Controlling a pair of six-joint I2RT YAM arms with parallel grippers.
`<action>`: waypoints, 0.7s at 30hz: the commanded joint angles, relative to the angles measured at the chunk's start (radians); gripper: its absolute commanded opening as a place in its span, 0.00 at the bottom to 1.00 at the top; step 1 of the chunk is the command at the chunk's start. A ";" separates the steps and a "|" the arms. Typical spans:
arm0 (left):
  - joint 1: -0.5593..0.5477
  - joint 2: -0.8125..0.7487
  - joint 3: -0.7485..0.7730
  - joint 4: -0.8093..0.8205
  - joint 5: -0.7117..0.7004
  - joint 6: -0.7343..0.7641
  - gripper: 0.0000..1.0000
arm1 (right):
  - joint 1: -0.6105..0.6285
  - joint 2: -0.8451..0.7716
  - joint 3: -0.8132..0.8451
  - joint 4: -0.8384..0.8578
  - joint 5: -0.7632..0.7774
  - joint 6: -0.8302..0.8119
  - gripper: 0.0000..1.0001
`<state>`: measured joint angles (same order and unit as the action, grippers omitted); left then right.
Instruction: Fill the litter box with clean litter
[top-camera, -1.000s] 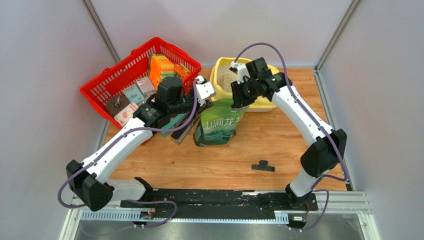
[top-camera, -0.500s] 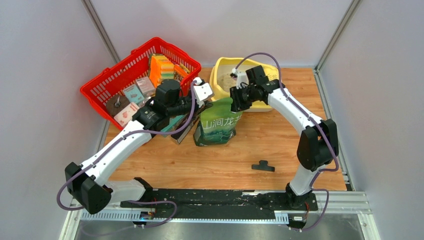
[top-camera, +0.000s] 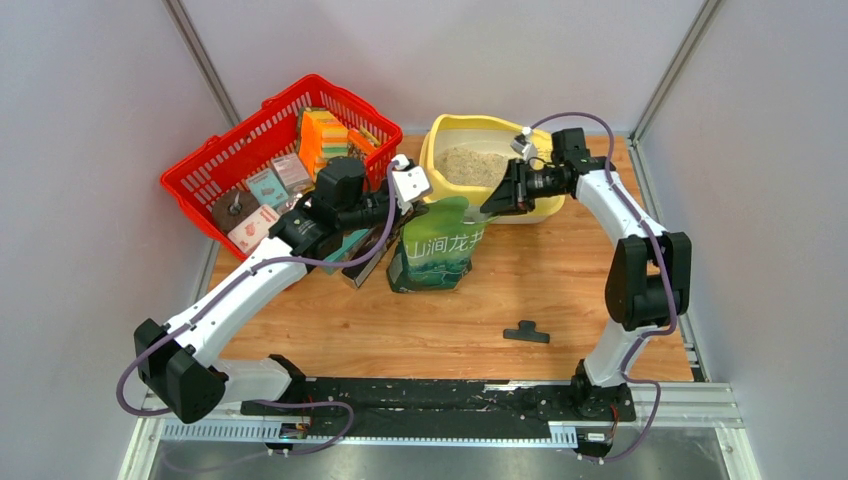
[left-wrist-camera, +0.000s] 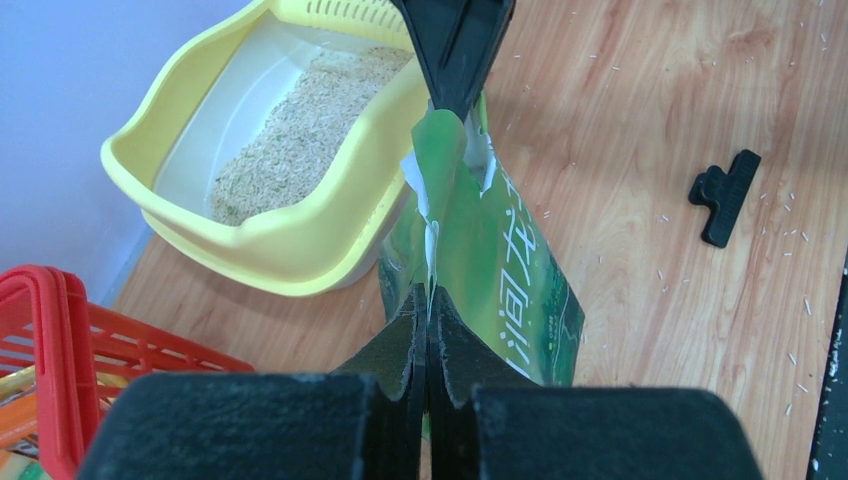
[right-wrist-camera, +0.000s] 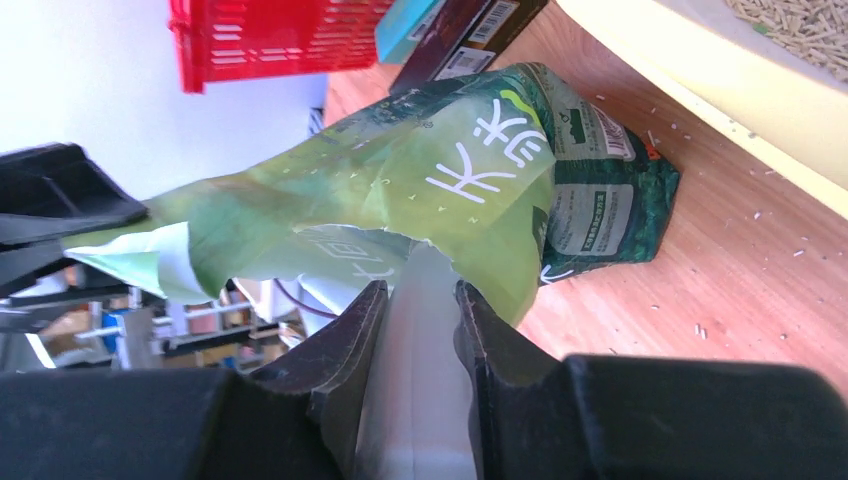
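Note:
The pale yellow litter box (top-camera: 432, 152) stands at the back of the table, with beige clean litter (top-camera: 468, 165) spread in its white basin. An opened green bag (top-camera: 438, 252) stands upright just in front of it. My left gripper (top-camera: 413, 207) is shut on the left end of the bag's top edge, jaws pressed together on the foil (left-wrist-camera: 428, 296). My right gripper (top-camera: 493, 204) holds a clear scoop by its handle, its end in the bag's mouth. The bag mouth (left-wrist-camera: 440, 170) gapes open around the scoop, beside the box rim (left-wrist-camera: 260, 238).
A red mesh basket (top-camera: 215, 165) holding several small packages stands at the back left. A dark flat box (top-camera: 365, 262) leans against the bag's left side. A black clip (top-camera: 526, 332) lies on the wood near the front. Stray granules dot the table (left-wrist-camera: 800, 300).
My right gripper has turned but stays by the bag's mouth. It still holds the scoop. The left arm and the bag have hardly moved.

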<state>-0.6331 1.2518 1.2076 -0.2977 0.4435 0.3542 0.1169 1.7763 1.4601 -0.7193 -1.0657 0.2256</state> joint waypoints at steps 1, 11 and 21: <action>0.003 -0.020 0.101 0.072 0.024 0.061 0.00 | -0.065 -0.057 -0.029 0.084 -0.137 0.138 0.00; 0.004 -0.011 0.121 -0.006 0.004 0.118 0.00 | -0.218 -0.041 -0.029 0.121 -0.301 0.199 0.00; 0.003 0.004 0.136 -0.037 -0.009 0.150 0.00 | -0.263 0.020 -0.001 0.057 -0.410 0.182 0.00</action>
<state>-0.6353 1.2701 1.2591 -0.3855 0.4469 0.4599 -0.1154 1.7702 1.4261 -0.6388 -1.4048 0.4210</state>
